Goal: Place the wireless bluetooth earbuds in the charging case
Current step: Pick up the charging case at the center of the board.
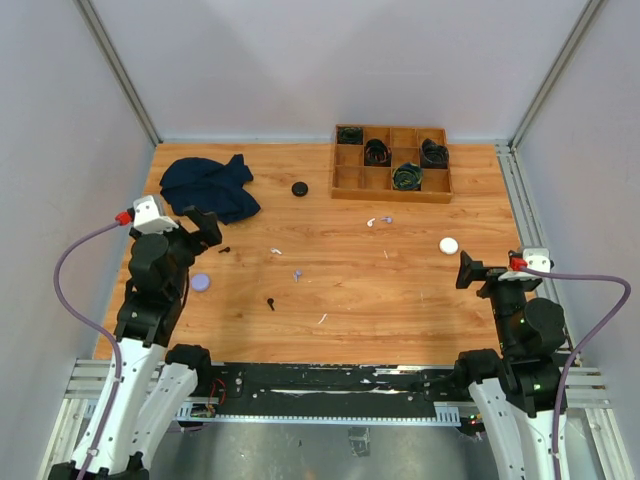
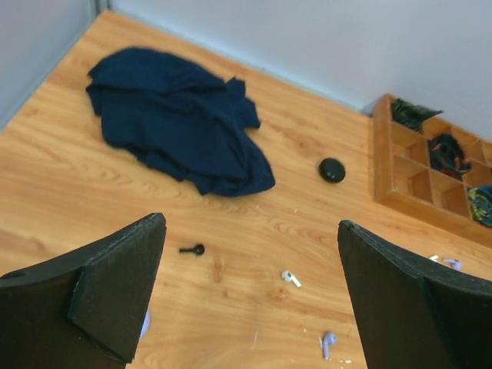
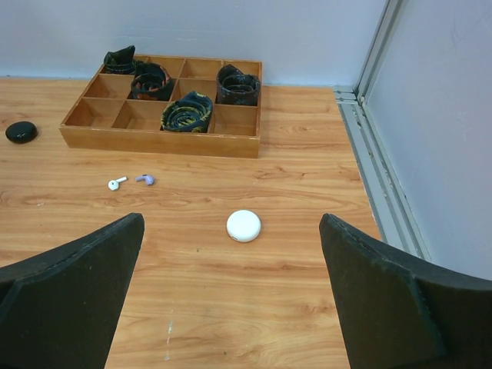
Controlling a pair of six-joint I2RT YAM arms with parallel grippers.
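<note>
Clock directions read on the top view, with 12 o'clock at the far wall.

At 9 o'clock over the table, the left gripper: jaws spread wide, nothing held between them. At 4 o'clock, close to the right edge, the right gripper: likewise wide open and holding nothing.

Loose on the wood, none inside a case, the wireless bluetooth earbuds:
- a black bud just ahead of the left gripper
- a second black bud toward 7 o'clock
- a white bud and a purple bud near the centre
- one more white bud touching or almost touching another purple bud at 1 o'clock, a little before the wooden tray

Three round cases lying flat, well apart from each other:
- a black case at 12 o'clock
- a white case at 3 o'clock, straight before the right gripper
- a purple case at 9 o'clock, just beside the left arm

Their lids are closed.

At 11 o'clock, a crumpled dark blue cloth. In four compartments of the tray, rolled-up fabric.
</note>
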